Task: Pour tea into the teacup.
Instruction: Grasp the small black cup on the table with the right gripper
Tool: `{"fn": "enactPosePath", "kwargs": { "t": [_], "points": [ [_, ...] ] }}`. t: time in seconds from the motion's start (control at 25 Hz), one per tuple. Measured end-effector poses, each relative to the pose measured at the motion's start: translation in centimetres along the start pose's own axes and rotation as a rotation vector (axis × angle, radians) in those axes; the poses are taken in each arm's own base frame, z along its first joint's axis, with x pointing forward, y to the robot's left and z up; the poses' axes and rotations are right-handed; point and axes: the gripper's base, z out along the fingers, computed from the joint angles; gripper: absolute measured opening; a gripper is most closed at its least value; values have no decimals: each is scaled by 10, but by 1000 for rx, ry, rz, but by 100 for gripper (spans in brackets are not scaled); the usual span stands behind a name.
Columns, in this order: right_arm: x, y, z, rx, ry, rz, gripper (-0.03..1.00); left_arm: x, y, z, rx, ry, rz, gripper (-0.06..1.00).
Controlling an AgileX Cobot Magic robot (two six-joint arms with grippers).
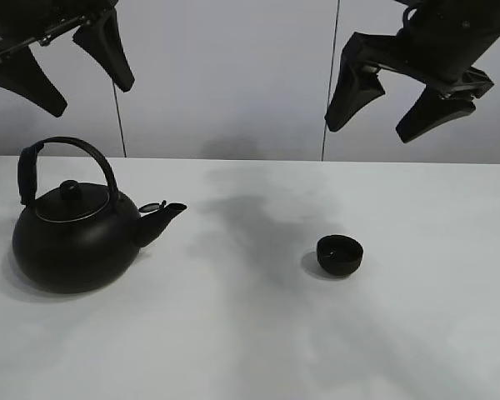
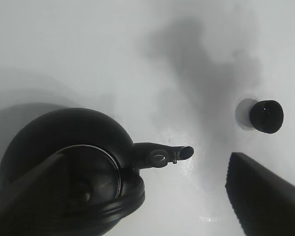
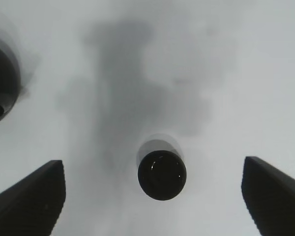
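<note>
Teacup (image 1: 340, 255) first: it stands upright on the white table (image 1: 250, 358), right of centre, and nothing touches it. In the right wrist view we see it as a small dark round below the two spread fingers (image 3: 29, 196) (its inside looks glossy, but we cannot tell whether anything is in it). The right gripper (image 1: 372, 127) hangs high above the cup, its jaws set wide apart and holding nothing.

A soft grey shadow (image 1: 250, 221) lies on the table just left of the cup. Well apart from the cup, on the left side of the table, stands the kettle (image 1: 75, 237), round and black. Its lid is on, its arched handle (image 1: 67, 148) is raised, and its spout (image 1: 162, 218) points right toward the cup. Above the kettle hangs the left gripper (image 1: 90, 96), clear of the handle, and we see its jaws also spread wide and empty. A pale grey panelled wall (image 1: 233, 75) closes the far side.
</note>
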Motion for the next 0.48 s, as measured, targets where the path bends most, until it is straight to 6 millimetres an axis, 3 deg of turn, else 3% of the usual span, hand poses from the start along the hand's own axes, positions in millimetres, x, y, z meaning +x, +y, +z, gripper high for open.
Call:
{"fn": "enactPosePath", "kwargs": {
  "t": [0.2, 0.32, 0.48],
  "points": [
    [1, 0, 0, 3, 13, -10, 67, 0, 0, 0, 0, -1, 0, 63],
    [4, 5, 4, 54, 52, -104, 67, 0, 0, 0, 0, -1, 0, 63],
    [12, 20, 31, 161, 166, -224, 67, 0, 0, 0, 0, -2, 0, 63]
  ]
}}
